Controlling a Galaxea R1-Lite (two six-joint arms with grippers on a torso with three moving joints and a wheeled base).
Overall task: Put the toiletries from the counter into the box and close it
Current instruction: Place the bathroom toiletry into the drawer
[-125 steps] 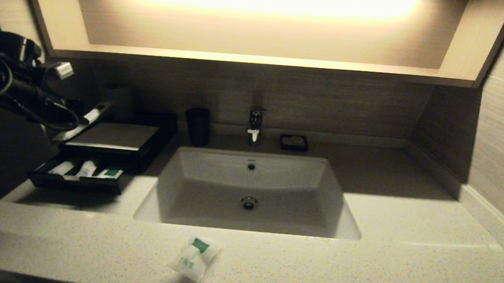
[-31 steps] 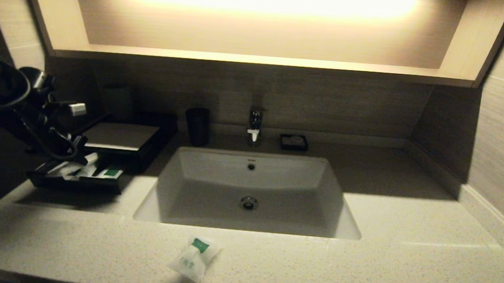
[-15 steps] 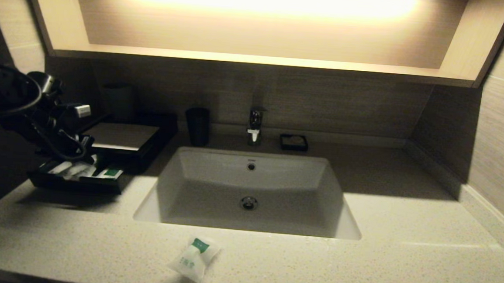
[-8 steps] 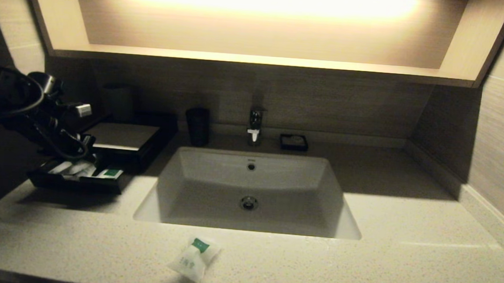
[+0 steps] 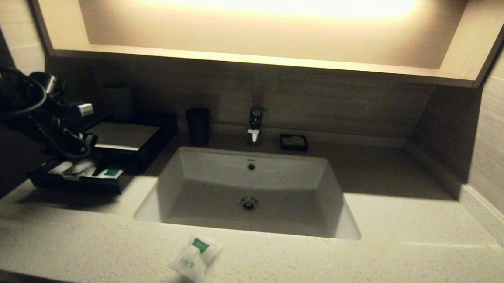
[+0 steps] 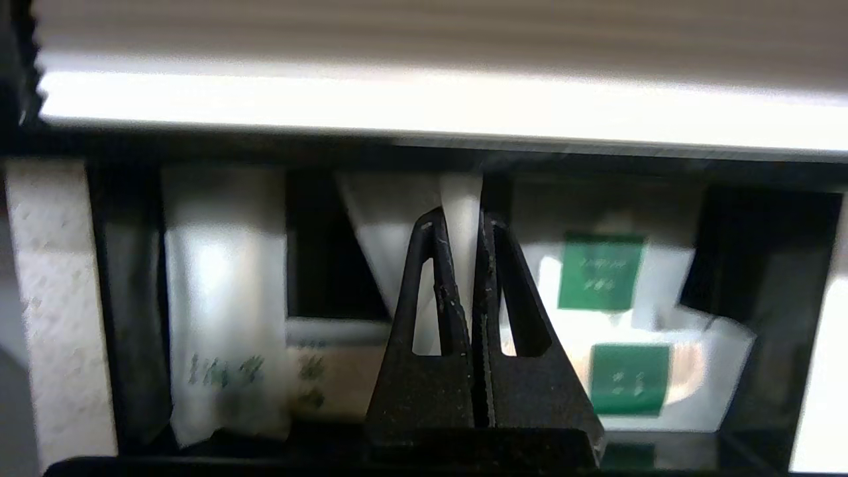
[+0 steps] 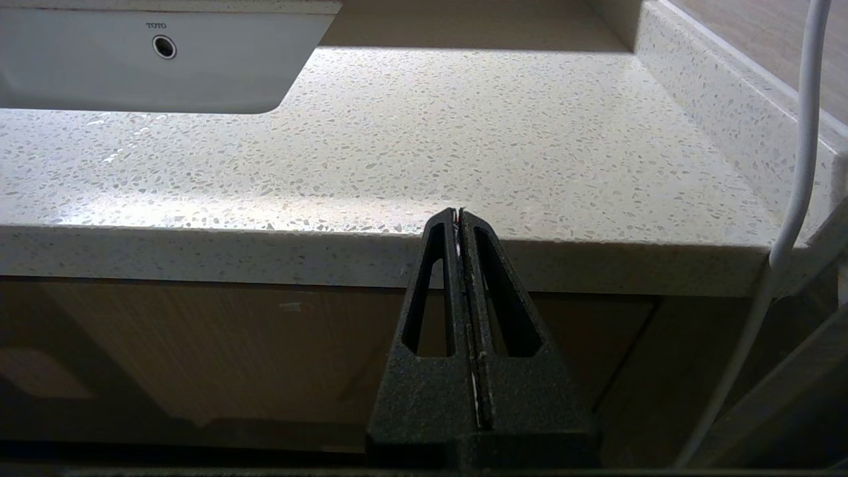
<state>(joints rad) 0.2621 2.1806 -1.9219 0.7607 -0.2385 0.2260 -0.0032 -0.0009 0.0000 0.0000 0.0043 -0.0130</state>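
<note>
The black box (image 5: 123, 136) stands at the counter's (image 5: 358, 262) back left with its front tray (image 5: 74, 184) pulled out. Several white packets with green labels (image 6: 599, 271) lie in the tray. My left gripper (image 5: 86, 143) hangs low over the tray. In the left wrist view the left gripper (image 6: 462, 222) is shut on the long slim packet (image 6: 460, 193), whose end reaches down into the tray. The squarish pouch (image 5: 193, 259) lies on the counter's front edge, in front of the sink. My right gripper (image 7: 458, 213) is shut and empty, parked in front of the counter's front edge.
The white sink (image 5: 249, 194) is set in the middle of the counter. A faucet (image 5: 255, 124), a dark cup (image 5: 198, 126) and a small black soap dish (image 5: 294, 142) stand behind it. A wall rises at the right (image 5: 497, 143).
My left gripper has come down from above the box to just over the open tray with the slim packet. In the last second it has barely moved. The pouch has not moved.
</note>
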